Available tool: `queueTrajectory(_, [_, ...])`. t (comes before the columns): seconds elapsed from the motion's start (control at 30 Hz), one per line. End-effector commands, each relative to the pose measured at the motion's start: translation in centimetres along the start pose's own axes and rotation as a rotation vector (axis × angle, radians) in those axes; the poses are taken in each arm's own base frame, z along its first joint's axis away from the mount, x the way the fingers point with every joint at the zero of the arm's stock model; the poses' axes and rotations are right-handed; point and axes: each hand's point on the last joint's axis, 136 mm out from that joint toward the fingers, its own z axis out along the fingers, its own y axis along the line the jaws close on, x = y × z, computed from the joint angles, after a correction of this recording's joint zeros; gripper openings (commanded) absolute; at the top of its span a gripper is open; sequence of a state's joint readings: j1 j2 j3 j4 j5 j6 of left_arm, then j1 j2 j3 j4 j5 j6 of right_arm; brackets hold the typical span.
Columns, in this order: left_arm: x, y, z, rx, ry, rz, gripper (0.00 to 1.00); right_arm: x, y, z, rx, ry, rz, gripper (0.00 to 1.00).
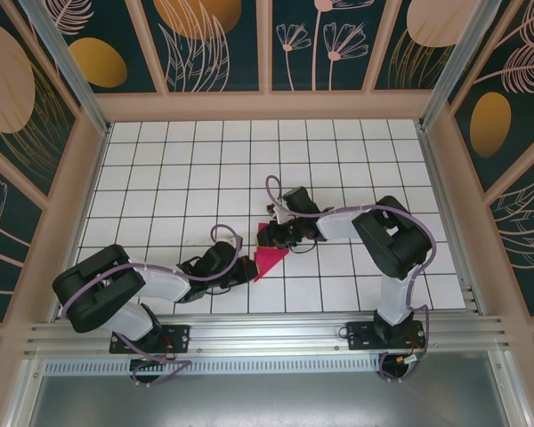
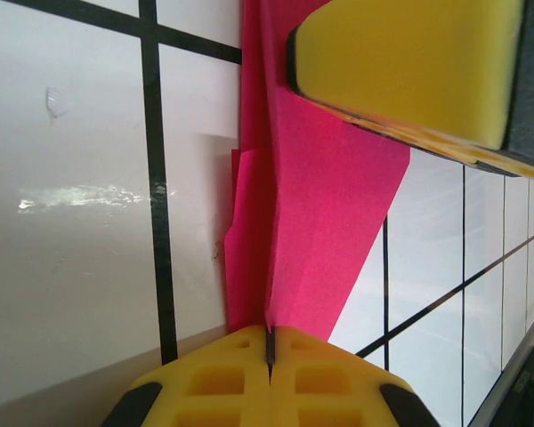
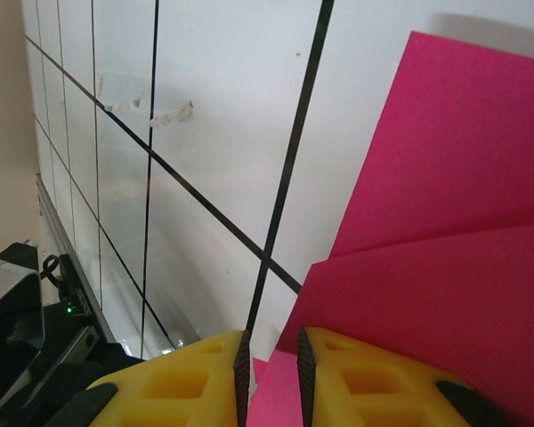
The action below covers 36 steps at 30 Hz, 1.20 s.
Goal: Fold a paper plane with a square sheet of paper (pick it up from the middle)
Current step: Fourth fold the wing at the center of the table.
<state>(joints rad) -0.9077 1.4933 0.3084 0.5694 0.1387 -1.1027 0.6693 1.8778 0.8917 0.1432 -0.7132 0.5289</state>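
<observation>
Left fingers [image 2: 205, 387]: pressed together; I see them pinching a fold of the creased magenta-pink paper sheet [image 2: 320, 205].
Right fingers [image 3: 374, 374]: narrow gap, pink inside; grip I can't tell.
Left gripper [image 1: 248, 266]: touching paper's left corner.
Right gripper [image 1: 286, 237]: over paper's far edge.
Paper: on white gridded table [image 1: 160, 178].

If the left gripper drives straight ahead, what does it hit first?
The folded magenta-pink paper sheet, right at the left gripper; beyond it, probably a yellow finger of the right gripper, depth unclear.

We see a robot test cell (a lab rig): gridded white table [image 1: 160, 178], aluminium rails [image 1: 267, 342], leaf-print panel walls [image 1: 222, 44] enclosing it.
</observation>
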Motion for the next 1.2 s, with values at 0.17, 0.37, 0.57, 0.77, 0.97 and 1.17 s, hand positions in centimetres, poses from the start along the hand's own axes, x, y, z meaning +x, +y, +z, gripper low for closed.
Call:
queueTrajectory(0.17, [1.7, 3.5, 0.3, -0.128, 0.072, -0.018, 0.00, 0.2, -2.1, 1.0, 0.060, 0.012, 0.016, 0.24])
queueTrajectory(0.37, [1.6, 2.7, 0.1, -0.111, 0.077, -0.001, 0.15, 1.4, -4.4, 1.0, 0.138, 0.015, 0.054, 0.22])
queueTrajectory(0.57, [0.0, 0.1, -1.1, -0.063, 0.028, 0.051, 0.20, 2.1, -5.2, 0.9, 0.159, 0.019, 0.059, 0.19])
queueTrajectory(0.77, [-0.4, -1.3, -2.0, -0.030, 0.021, 0.078, 0.18, 2.3, -5.3, 0.8, 0.164, 0.020, 0.058, 0.19])
queueTrajectory(0.97, [0.4, -1.9, -1.4, 0.009, 0.069, 0.079, 0.16, 2.3, -5.3, 0.8, 0.160, 0.018, 0.057, 0.19])
queueTrajectory(1.17, [0.8, -0.8, -1.2, -0.027, 0.085, 0.074, 0.13, 2.3, -5.3, 0.8, 0.161, 0.016, 0.060, 0.19])
